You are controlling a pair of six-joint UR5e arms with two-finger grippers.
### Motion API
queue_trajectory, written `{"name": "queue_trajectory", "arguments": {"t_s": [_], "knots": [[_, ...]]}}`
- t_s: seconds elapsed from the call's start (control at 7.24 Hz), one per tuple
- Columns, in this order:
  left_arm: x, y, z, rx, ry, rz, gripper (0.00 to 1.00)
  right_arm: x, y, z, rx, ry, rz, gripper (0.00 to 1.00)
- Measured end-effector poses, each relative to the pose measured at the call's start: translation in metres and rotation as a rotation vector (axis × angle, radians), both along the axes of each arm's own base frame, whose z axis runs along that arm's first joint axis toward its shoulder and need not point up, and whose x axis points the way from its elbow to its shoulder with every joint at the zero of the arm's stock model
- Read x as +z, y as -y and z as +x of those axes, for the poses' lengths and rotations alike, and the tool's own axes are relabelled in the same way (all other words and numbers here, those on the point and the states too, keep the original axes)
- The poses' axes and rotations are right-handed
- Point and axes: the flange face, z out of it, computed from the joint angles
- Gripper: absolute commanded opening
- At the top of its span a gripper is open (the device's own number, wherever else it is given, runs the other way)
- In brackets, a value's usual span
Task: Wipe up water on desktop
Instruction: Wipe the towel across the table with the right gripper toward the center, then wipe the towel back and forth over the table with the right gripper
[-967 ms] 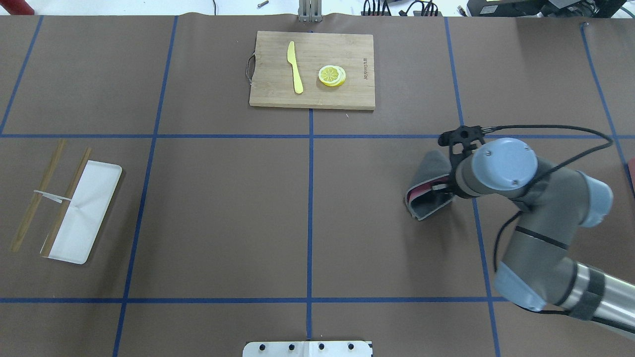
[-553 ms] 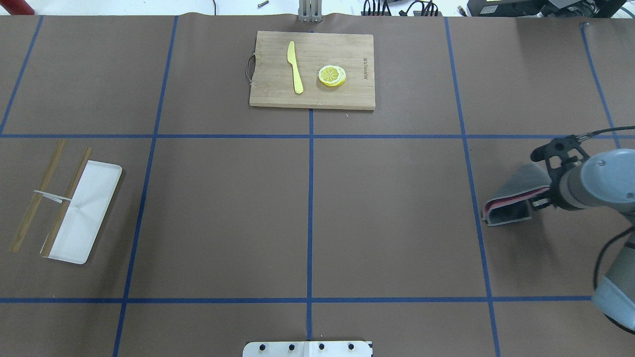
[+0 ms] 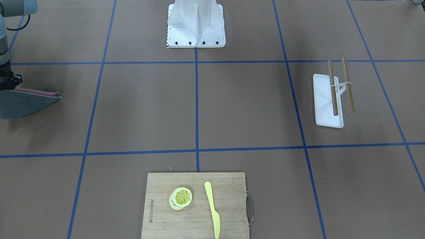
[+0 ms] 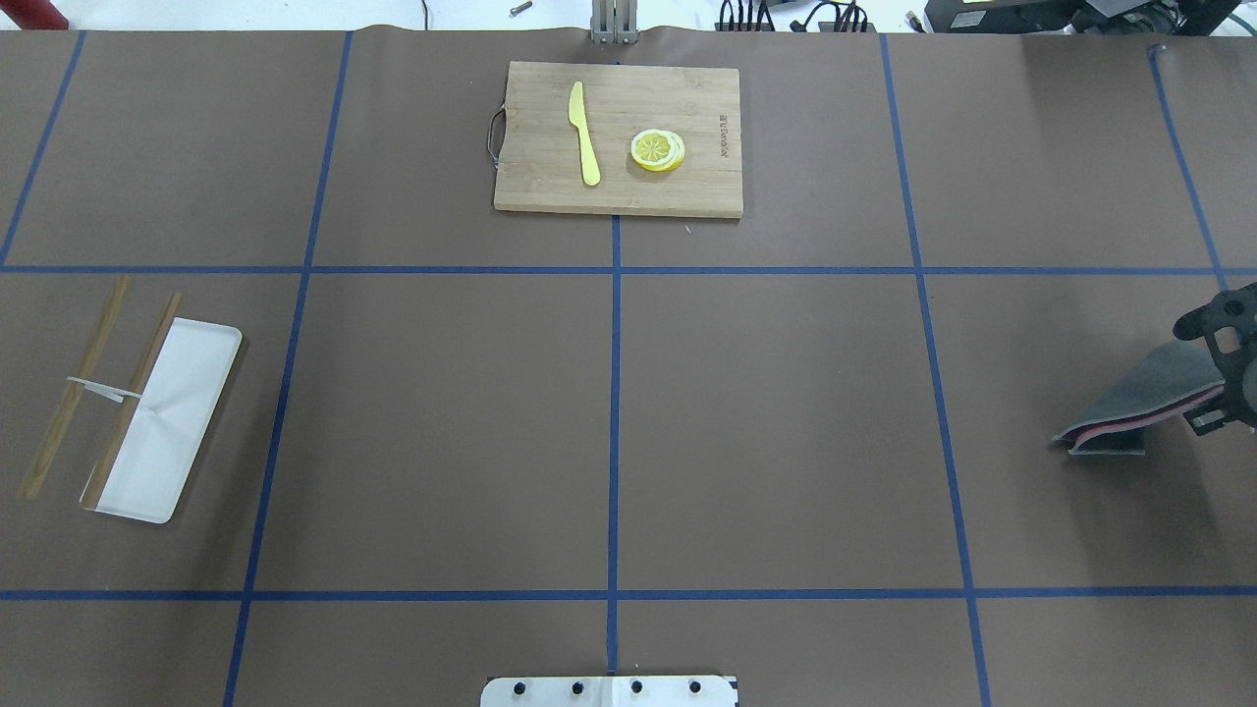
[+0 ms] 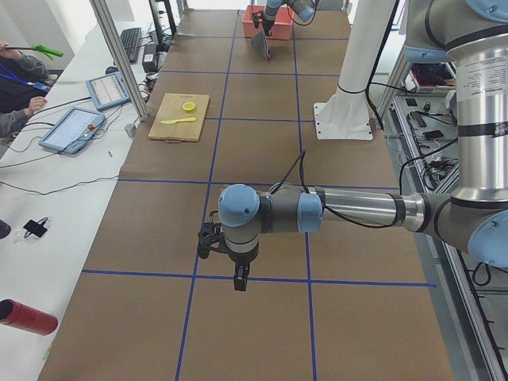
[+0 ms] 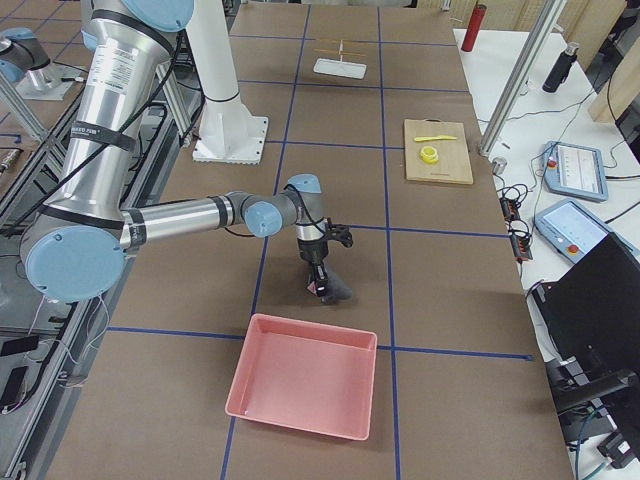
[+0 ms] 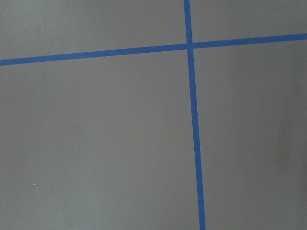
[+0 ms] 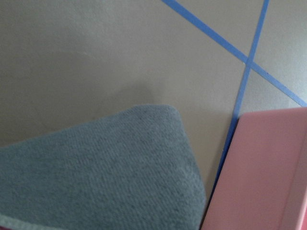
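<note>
The desktop is brown with blue tape lines; I see no water on it. My right gripper is at the overhead view's right edge, shut on a folded grey cloth with a pink edge. The cloth hangs down and its lower edge is at the desktop. It also shows in the front view, the right side view and the right wrist view. My left gripper points down over the desktop in the left side view only; I cannot tell whether it is open or shut.
A bamboo cutting board with a yellow knife and lemon slices lies at the back centre. A white tray with wooden chopsticks lies at the left. A pink bin stands beside the cloth.
My right arm has swept to the right with the cloth, from just left of the right-hand blue line to the view's right edge.
</note>
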Motion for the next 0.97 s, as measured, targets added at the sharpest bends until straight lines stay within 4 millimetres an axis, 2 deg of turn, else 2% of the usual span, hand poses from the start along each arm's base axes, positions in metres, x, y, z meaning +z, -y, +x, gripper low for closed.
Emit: {"name": "queue_trajectory", "arguments": {"t_s": [0.28, 0.41, 0.55, 0.69, 0.83, 0.97], "knots": [[-0.001, 0.0, 0.0, 0.0, 0.0, 0.001, 0.99, -0.042, 0.02, -0.037, 0.033, 0.133, -0.007, 0.0], [0.0, 0.001, 0.0, 0.0, 0.0, 0.0, 0.99, -0.073, 0.026, -0.072, 0.067, 0.22, -0.023, 0.0], [0.001, 0.001, 0.0, 0.001, 0.0, -0.001, 0.99, -0.11, 0.023, -0.117, 0.12, 0.309, -0.046, 0.0], [0.001, 0.001, 0.0, 0.001, 0.0, -0.003, 0.99, -0.151, 0.015, -0.163, 0.171, 0.394, -0.071, 0.0], [0.002, 0.001, 0.0, 0.001, 0.0, -0.003, 0.99, -0.195, -0.002, -0.211, 0.215, 0.48, -0.093, 0.0], [0.002, 0.001, 0.0, 0.001, 0.0, -0.003, 0.99, -0.235, -0.021, -0.249, 0.252, 0.554, -0.114, 0.0]]}}
